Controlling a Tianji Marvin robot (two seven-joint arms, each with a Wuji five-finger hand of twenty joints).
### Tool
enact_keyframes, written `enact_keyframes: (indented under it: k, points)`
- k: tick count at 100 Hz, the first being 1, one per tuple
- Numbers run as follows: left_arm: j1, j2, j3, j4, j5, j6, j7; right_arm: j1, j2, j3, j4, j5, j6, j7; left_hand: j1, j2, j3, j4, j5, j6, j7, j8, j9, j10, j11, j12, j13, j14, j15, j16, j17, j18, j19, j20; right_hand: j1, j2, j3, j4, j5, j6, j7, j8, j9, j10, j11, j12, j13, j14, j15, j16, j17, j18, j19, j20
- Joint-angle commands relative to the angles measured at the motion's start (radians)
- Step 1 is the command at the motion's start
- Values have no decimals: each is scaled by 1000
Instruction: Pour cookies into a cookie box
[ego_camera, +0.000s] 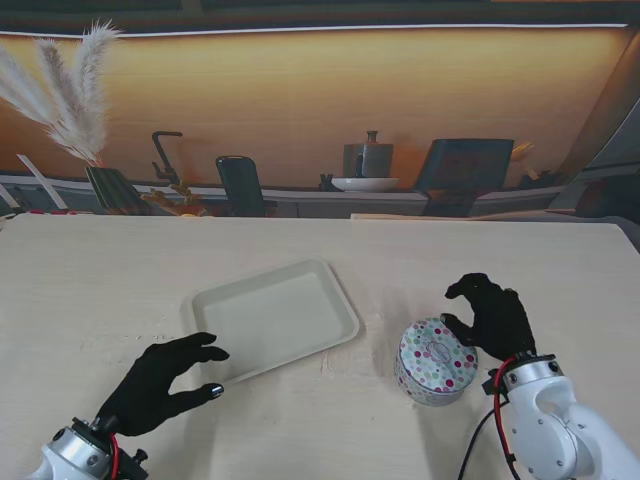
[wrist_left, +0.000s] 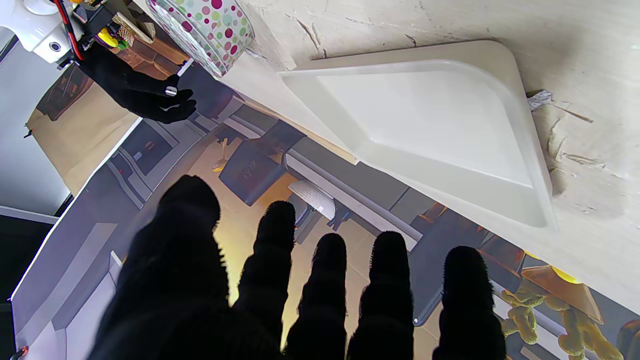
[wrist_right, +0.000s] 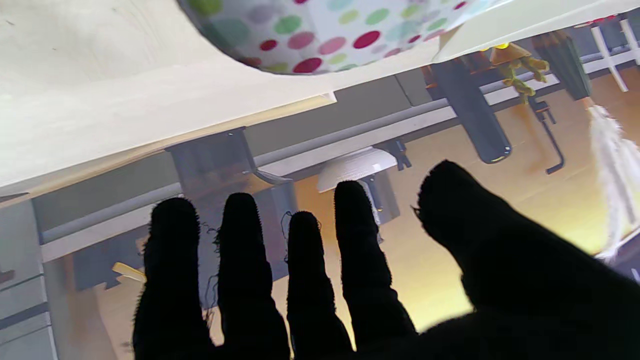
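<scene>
A round polka-dot cookie tin (ego_camera: 434, 360) with its lid on stands on the table at the right; it also shows in the left wrist view (wrist_left: 205, 27) and the right wrist view (wrist_right: 325, 30). My right hand (ego_camera: 492, 316), in a black glove, hovers just beyond its right side with fingers spread, holding nothing. An empty cream rectangular tray (ego_camera: 274, 318) lies mid-table, seen too as the tray (wrist_left: 425, 125) in the left wrist view. My left hand (ego_camera: 160, 383) is open near the tray's near left corner, fingers apart. No cookies are visible.
The pale wooden table (ego_camera: 120, 290) ends at a far edge backed by a printed kitchen scene. Pampas grass (ego_camera: 70, 100) stands at the far left. My right forearm (ego_camera: 550, 420) rises at the near right.
</scene>
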Motion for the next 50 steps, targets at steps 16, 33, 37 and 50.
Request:
enact_keyframes:
  k: [16,33,37,50]
  points:
    - [12,-5,-1,-4,6,-10,-13,-52,21,-9,-19,-114,-76,7,23,56,-17,-11,15,-13,-19,-2,19,-2,-5,-6,19,2,12,-4,-1,-1,15,-18,-140,119,-125,28,1,-40,-142,-124,-63,-56,-138,-56,-158,-69,-167,-93,-150,-17,-192,-149]
    - [14,-5,-2,-4,7,-11,-14,-55,31,-51,20,-160,-90,-22,22,57,-17,-12,15,-13,-19,-3,19,1,-4,-6,21,2,13,-4,0,-2,17,-19,-169,202,-220,39,-82,-52,-209,-168,-149,-101,-150,-62,-239,-105,-211,-116,-210,-51,-261,-198]
    - [14,-5,-1,-4,8,-12,-13,-53,33,-61,31,-170,-89,-25,22,57,-17,-11,16,-13,-19,-3,20,1,-4,-6,22,3,13,-4,1,-1,18,-19,-168,208,-229,42,-91,-57,-212,-171,-149,-103,-168,-72,-247,-110,-209,-116,-213,-55,-267,-200]
    - [14,-4,-1,-4,7,-9,-17,-43,33,-95,64,-163,-70,-33,23,58,-17,-11,15,-12,-19,-3,18,3,-5,-7,21,3,14,-4,0,-2,18,-19,-161,212,-234,44,-113,-62,-210,-171,-149,-105,-186,-81,-250,-110,-205,-114,-210,-57,-267,-200]
